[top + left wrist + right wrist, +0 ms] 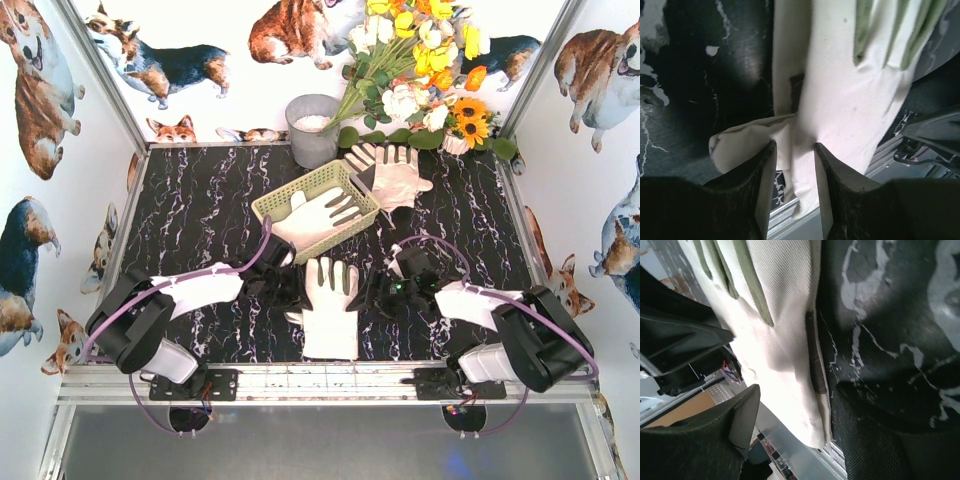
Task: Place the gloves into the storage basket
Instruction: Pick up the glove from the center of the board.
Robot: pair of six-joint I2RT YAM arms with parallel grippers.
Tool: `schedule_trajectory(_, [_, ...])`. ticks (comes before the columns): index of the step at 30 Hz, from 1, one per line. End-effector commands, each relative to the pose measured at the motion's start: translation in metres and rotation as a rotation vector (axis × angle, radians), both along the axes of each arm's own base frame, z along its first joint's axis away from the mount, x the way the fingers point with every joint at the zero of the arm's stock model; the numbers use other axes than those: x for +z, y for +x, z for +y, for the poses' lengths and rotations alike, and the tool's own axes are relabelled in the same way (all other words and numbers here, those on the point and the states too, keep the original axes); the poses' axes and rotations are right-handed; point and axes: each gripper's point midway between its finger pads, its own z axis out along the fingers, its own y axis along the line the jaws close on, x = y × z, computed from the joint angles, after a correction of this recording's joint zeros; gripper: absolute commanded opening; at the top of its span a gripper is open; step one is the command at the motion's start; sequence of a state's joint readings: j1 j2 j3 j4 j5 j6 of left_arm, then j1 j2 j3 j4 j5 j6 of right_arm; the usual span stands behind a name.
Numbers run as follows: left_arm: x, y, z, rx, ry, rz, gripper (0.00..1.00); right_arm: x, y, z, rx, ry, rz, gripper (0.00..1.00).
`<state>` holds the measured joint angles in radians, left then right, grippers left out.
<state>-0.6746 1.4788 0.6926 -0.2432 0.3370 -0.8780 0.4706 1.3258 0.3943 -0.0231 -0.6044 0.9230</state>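
1. The glove (330, 305) lies flat between your two grippers, its fingers pointing away from you at the basket (300, 183).
2. Your left gripper (794, 155) pinches the glove's left side.
3. Your right gripper (792, 410) is spread around its right edge.
4. Both are equally near.

glove (318, 215) in basket (295, 185), second glove (330, 310) before it

Bare tabletop (200, 220) left of storage basket (295, 187), bucket (312, 135) and flowers (420, 60) close behind
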Motion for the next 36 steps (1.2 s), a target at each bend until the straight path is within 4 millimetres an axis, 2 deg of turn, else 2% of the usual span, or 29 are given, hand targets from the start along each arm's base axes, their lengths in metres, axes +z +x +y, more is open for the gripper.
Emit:
schedule_trajectory(1, [-0.015,-0.01,0.005,-0.031,0.011,0.007,0.31,-0.003,0.009,0.009,-0.002,0.056,-0.029,0.63])
schedule_trajectory(5, [-0.029,-0.016,0.016,-0.029,0.064,0.027,0.31,-0.013,0.009,0.012,0.005,0.067,0.005,0.63])
schedule_trajectory(10, [-0.036,-0.019,0.019,-0.029,0.08,0.041,0.31,-0.02,0.009,0.02,0.019,0.084,0.019,0.62])
schedule_trajectory(19, [-0.036,-0.021,0.021,-0.033,0.089,0.042,0.3,-0.018,0.011,0.039,0.072,0.116,0.013,0.59])
schedule_trajectory(21, [-0.035,-0.021,0.021,-0.034,0.087,0.041,0.3,-0.017,0.012,0.041,0.076,0.121,0.009,0.52])
schedule_trajectory(23, [-0.032,-0.019,0.02,-0.035,0.078,0.03,0.3,-0.015,0.013,0.042,0.077,0.126,0.001,0.41])
schedule_trajectory(27, [-0.016,-0.01,0.015,-0.028,0.052,-0.022,0.31,-0.004,0.015,0.043,0.074,0.14,-0.031,0.05])
schedule_trajectory(28, [-0.011,-0.008,0.015,-0.024,0.049,-0.036,0.32,-0.001,0.015,0.042,0.076,0.14,-0.04,0.0])
schedule_trajectory(36, [0.031,0.006,0.015,0.037,-0.003,-0.126,0.52,0.032,0.016,0.028,0.078,0.1,-0.12,0.0])
